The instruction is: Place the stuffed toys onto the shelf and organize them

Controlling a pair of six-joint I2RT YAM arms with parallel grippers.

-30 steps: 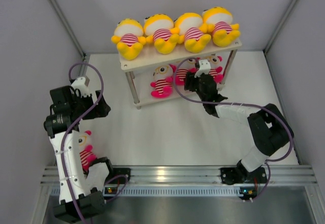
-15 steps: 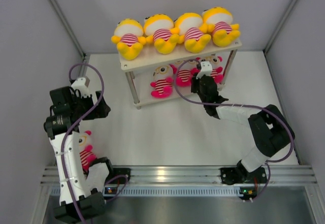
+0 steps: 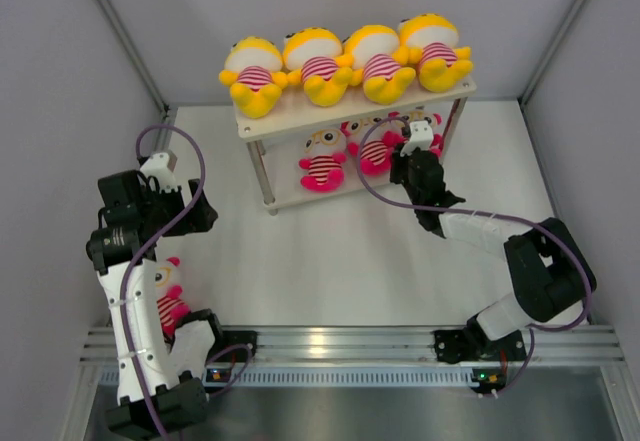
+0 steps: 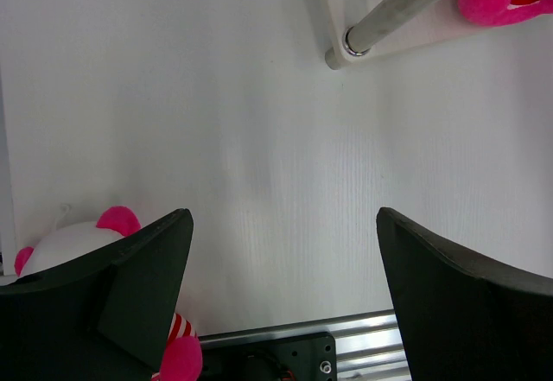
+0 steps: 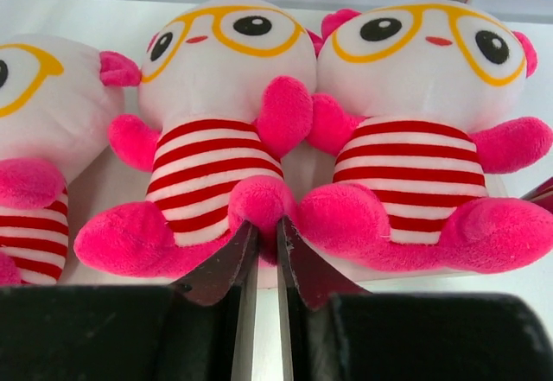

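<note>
Several yellow stuffed toys (image 3: 345,61) sit in a row on the top board of the shelf (image 3: 290,123). Three pink stuffed toys line the lower tier: left (image 3: 322,161), middle (image 3: 372,151), right (image 3: 427,126). My right gripper (image 5: 263,230) is shut on one foot of the middle pink toy (image 5: 216,113), which leans arm to arm against the right one (image 5: 415,104). My left gripper (image 4: 285,225) hangs open over bare table with nothing between its fingers. One more pink toy (image 3: 168,296) lies by the left arm's base, partly hidden behind the left finger (image 4: 112,286).
A metal shelf leg (image 4: 397,9) and a pink toy foot (image 4: 484,1) show at the top of the left wrist view. Grey walls close in the white table (image 3: 330,251) on three sides. An aluminium rail (image 3: 350,341) runs along the near edge.
My right gripper has closed on the middle pink toy's foot and shifted right, bringing that toy against the right one. The left arm has not moved.
</note>
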